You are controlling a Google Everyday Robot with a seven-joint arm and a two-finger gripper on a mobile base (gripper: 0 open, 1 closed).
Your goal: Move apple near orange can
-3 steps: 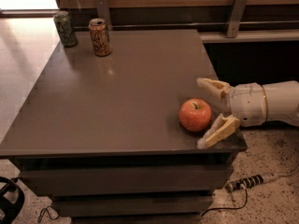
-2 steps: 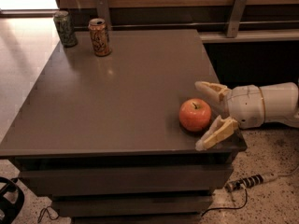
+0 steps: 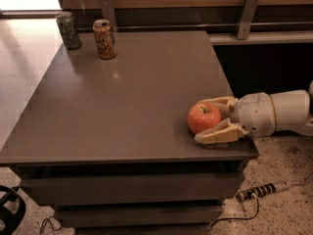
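In the camera view, the white arm [image 3: 288, 112] reaches in from the right edge, held roughly level just above the counter [image 3: 122, 97]. Its rounded wrist sits over the counter's near right corner. The end effector [image 3: 201, 121] points left, with one tan finger [image 3: 222, 102] on the far side and the other [image 3: 220, 134] on the near side, lying low along the counter top.

Two drink cans stand upright at the far left corner. The orange can [image 3: 104, 39] is just right of the green-grey can [image 3: 68, 30], close by but apart from it. What they hold cannot be seen.

The apple [image 3: 203, 117] rests on the counter near its front right edge, stem up, well apart from the orange can. It sits between the two fingers, which are closing on its far and near sides, but the end effector is not yet clamped on it. A power strip [image 3: 259, 190] lies on the speckled floor below.
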